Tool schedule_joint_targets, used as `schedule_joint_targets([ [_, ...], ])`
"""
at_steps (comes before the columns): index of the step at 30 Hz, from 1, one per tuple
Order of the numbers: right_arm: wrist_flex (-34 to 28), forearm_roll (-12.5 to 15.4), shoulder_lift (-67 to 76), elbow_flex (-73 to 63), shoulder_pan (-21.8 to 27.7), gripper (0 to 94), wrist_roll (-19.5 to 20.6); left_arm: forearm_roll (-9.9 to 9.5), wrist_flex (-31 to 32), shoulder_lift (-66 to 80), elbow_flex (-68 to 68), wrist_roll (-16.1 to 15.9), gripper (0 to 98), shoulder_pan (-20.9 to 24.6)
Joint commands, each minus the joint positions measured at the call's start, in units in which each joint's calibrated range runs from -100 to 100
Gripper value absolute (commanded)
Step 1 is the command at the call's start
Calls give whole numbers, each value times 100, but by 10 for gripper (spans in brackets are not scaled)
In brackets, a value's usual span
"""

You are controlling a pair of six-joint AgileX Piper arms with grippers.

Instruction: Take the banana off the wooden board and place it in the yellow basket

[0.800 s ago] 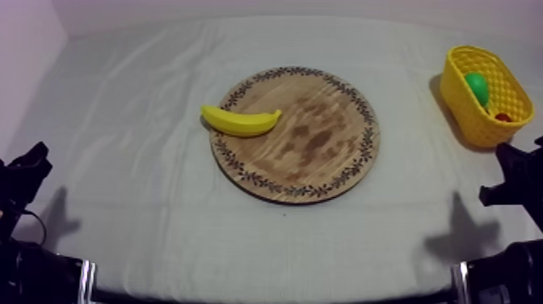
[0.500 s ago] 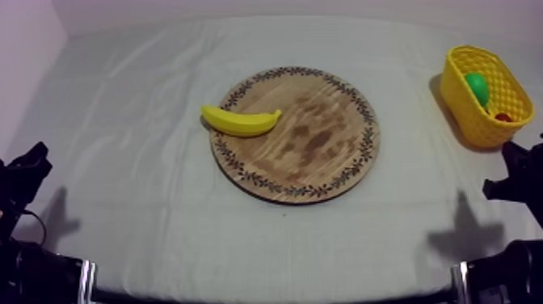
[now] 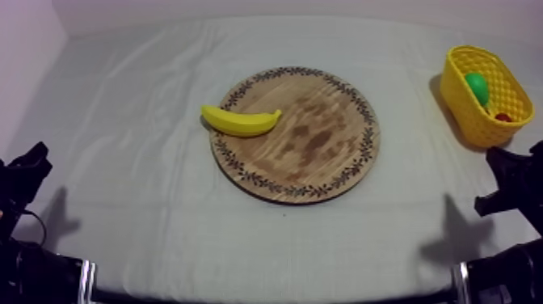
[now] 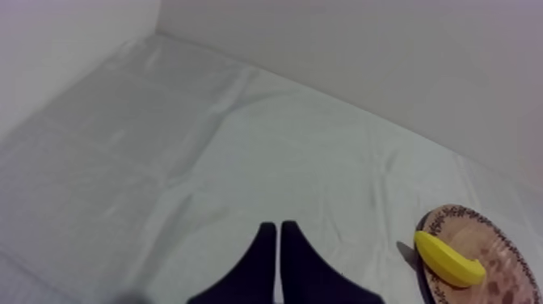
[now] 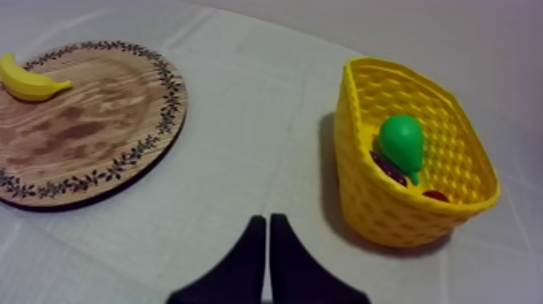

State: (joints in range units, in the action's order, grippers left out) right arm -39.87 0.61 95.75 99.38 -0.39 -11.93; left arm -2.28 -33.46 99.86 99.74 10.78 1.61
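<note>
- Step in hand: the start, as I judge it; the reach has not begun and nothing is grasped.
- Banana (image 3: 240, 121) lies on its side at the left rim of the wooden board (image 3: 311, 166), one end hanging over the rim above the cloth of the surface (image 3: 145, 210).
- Yellow basket (image 3: 462, 101) sits at the far right of the surface, well apart from the board. A green pear (image 5: 401, 143) and a small red fruit (image 5: 436, 195) are already inside.
- Left gripper (image 4: 279, 230): clenched on nothing, fingers together as a wedge, low at its own side, well short of the banana.
- Right gripper (image 5: 268, 220): also clenched and empty, pointing at the cloth between board and basket, near the basket.
- Next move probably calls for one arm to spread its fingers, come over the banana, line up across its narrow width and close mid-length.
- Then carry right and release over the basket's free space.
</note>
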Motion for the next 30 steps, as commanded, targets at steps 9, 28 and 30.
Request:
schedule_joint_targets([
  [9, -331, -186, -238, -254, -220, 93, 149, 1, 0, -3, 4, -1, 1, 2],
  [28, -1926, -19, -3439, -4851, -1214, 113, -648, 1, 0, -3, 4, -1, 1, 2],
  [30, -2006, -49, -3827, -5228, -1367, 115, -730, 1, 0, -3, 4, -1, 1, 2],
])
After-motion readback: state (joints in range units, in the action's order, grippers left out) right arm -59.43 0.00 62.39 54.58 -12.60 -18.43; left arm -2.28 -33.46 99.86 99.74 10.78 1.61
